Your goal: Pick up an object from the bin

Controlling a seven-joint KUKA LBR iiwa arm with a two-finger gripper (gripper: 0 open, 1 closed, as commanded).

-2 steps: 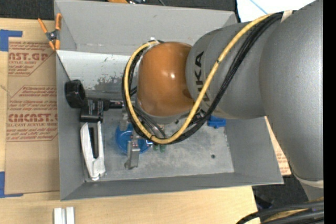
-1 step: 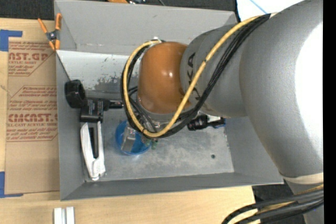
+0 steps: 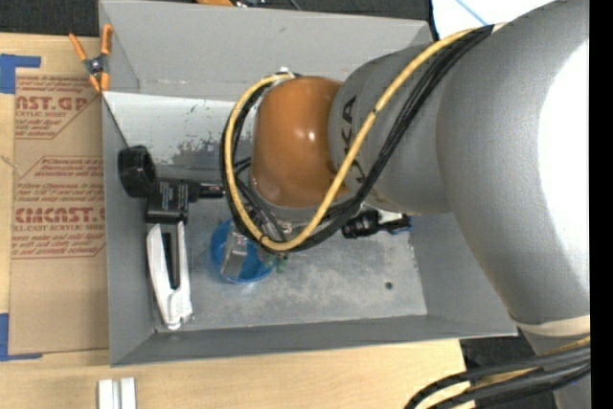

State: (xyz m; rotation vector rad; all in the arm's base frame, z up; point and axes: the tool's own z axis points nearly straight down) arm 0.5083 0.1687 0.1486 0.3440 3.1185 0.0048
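Note:
My gripper sits low in the bin's middle, under the orange cover, right above a small blue round thing that lies on the floor toward the front. The blue thing's upper part is hidden by the gripper, and I cannot tell whether they touch. To the left lies a black tool with a round knob and a grey bar running right toward the gripper. A long white thing with a dark stripe lies along the left wall near the front corner.
The arm and its yellow and black cables cover the bin's middle and right back. A bare stretch of grey floor shows at the front right. The black tool and white thing crowd the left side.

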